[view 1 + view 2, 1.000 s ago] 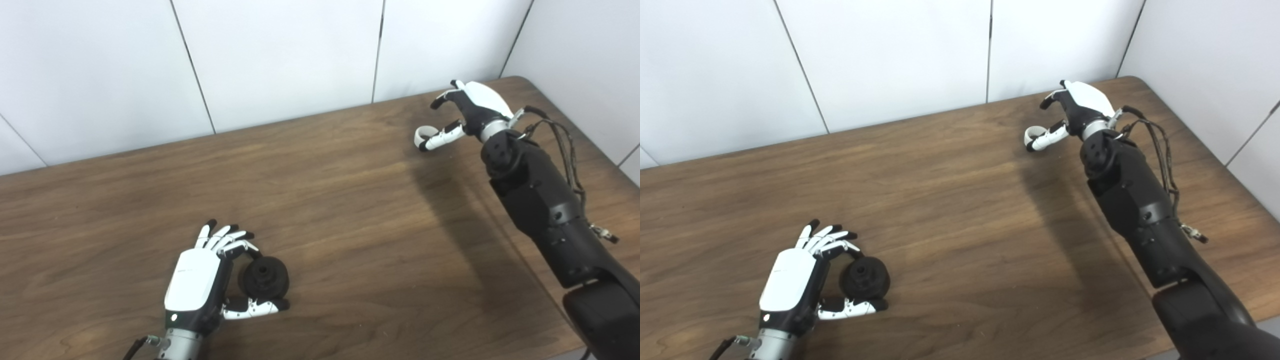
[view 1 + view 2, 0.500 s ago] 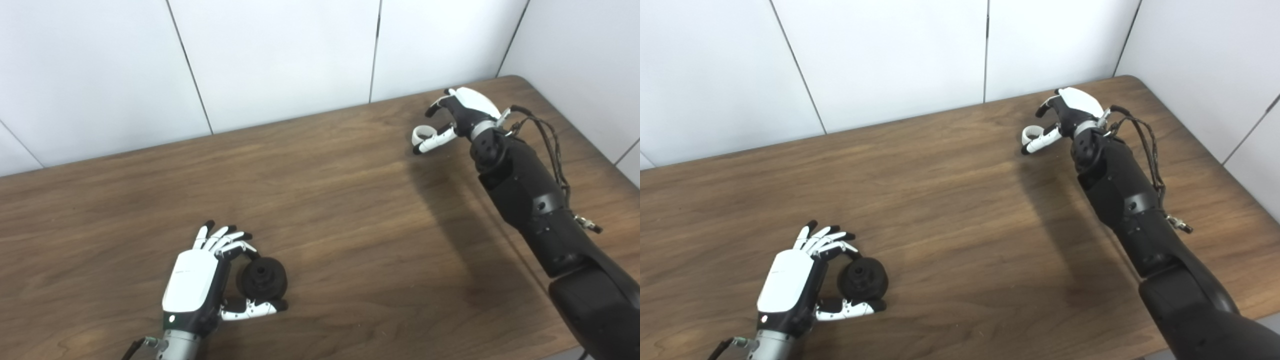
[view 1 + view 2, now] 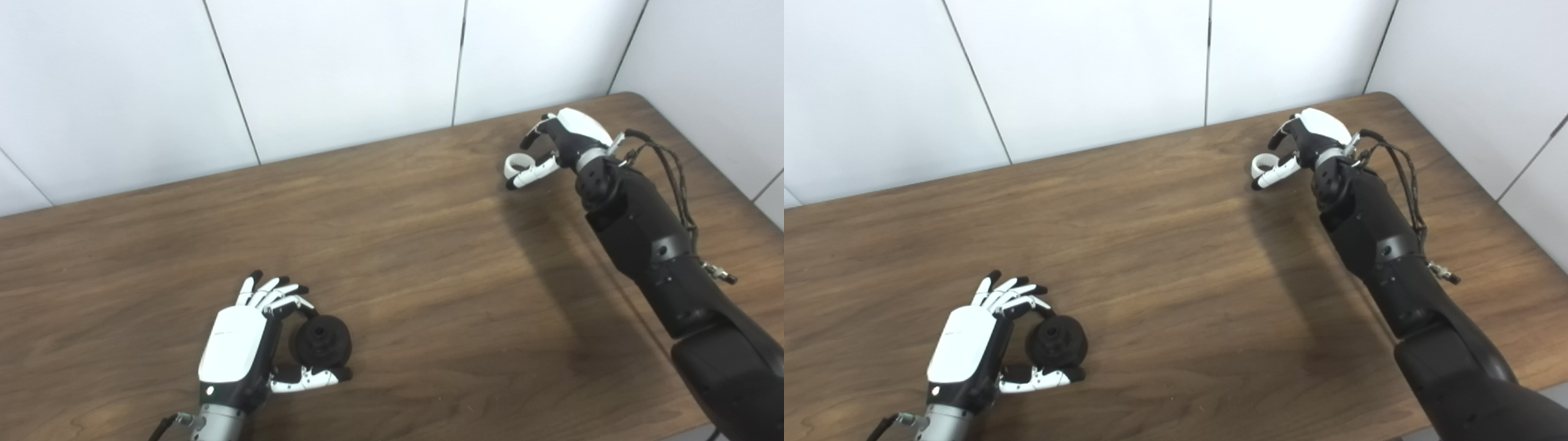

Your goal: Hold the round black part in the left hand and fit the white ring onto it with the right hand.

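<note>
Twin head views — same table (image 3: 429, 245) — downward

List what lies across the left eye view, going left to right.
left hand → round black part → white ring → right hand

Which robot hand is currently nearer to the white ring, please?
Right. The right robot hand is at the white ring, fingers around it; the left robot hand is far across the table, beside the round black part.
</note>
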